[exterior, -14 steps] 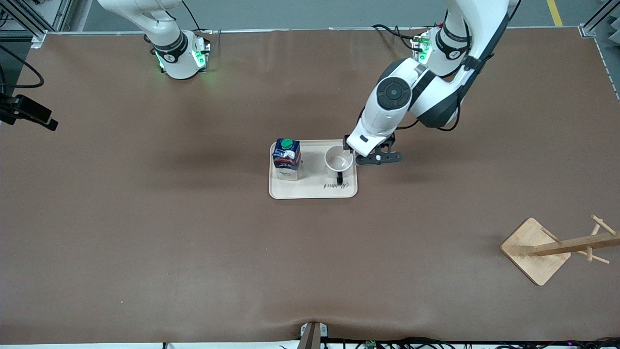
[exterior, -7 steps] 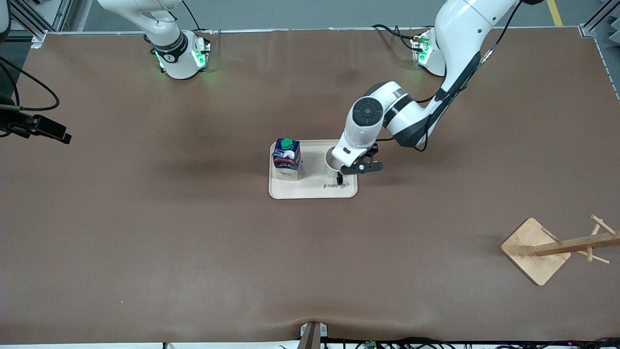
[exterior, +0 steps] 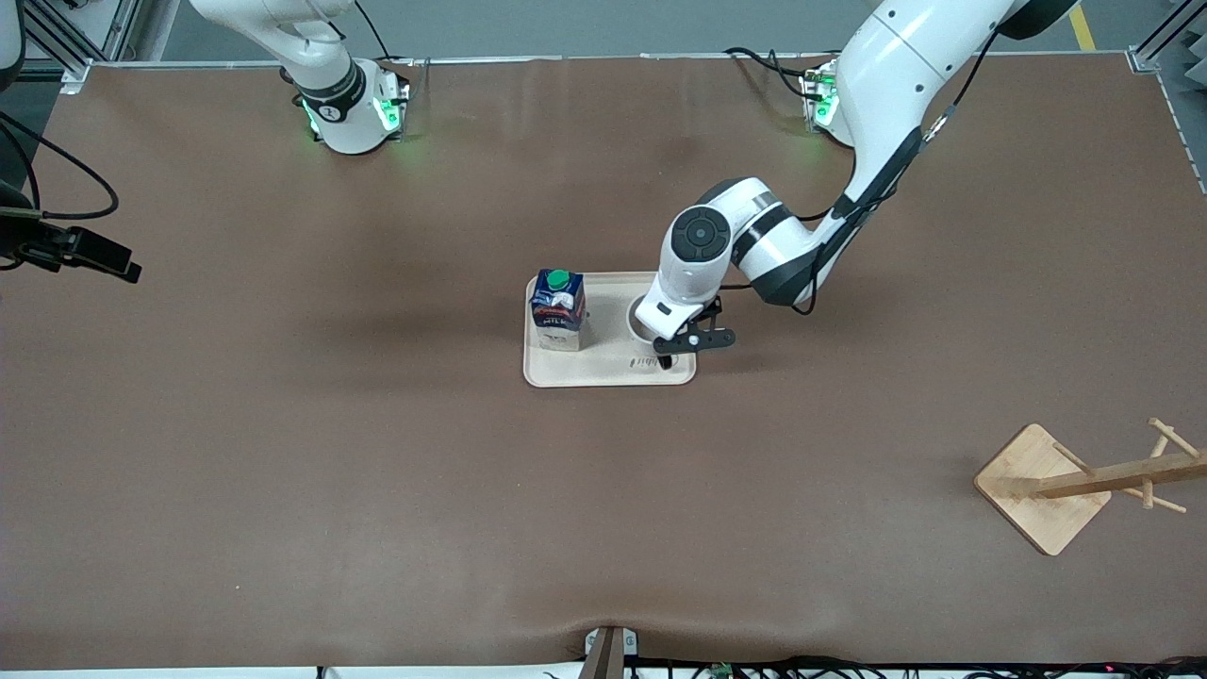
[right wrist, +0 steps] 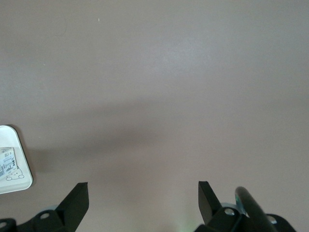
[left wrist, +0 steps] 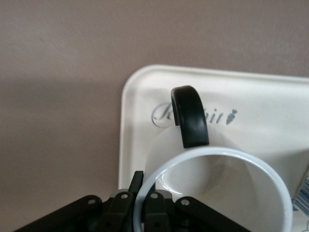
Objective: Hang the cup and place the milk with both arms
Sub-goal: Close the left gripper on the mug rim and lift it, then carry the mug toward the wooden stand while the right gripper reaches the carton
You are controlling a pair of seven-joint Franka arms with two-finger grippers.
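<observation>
The white cup stands on the cream tray, mostly hidden under my left hand. In the left wrist view its rim and black handle show clearly. My left gripper is down on the cup, its fingers astride the rim wall and closed on it. The dark blue milk carton with a green cap stands upright on the same tray, toward the right arm's end of it. My right gripper is open and empty, high over bare table.
A wooden cup rack with pegs stands toward the left arm's end of the table, nearer the front camera. The tray's rim shows in the left wrist view, and one end of the tray shows in the right wrist view.
My left arm has come down on the cup's rim. The milk and the tray have not moved.
</observation>
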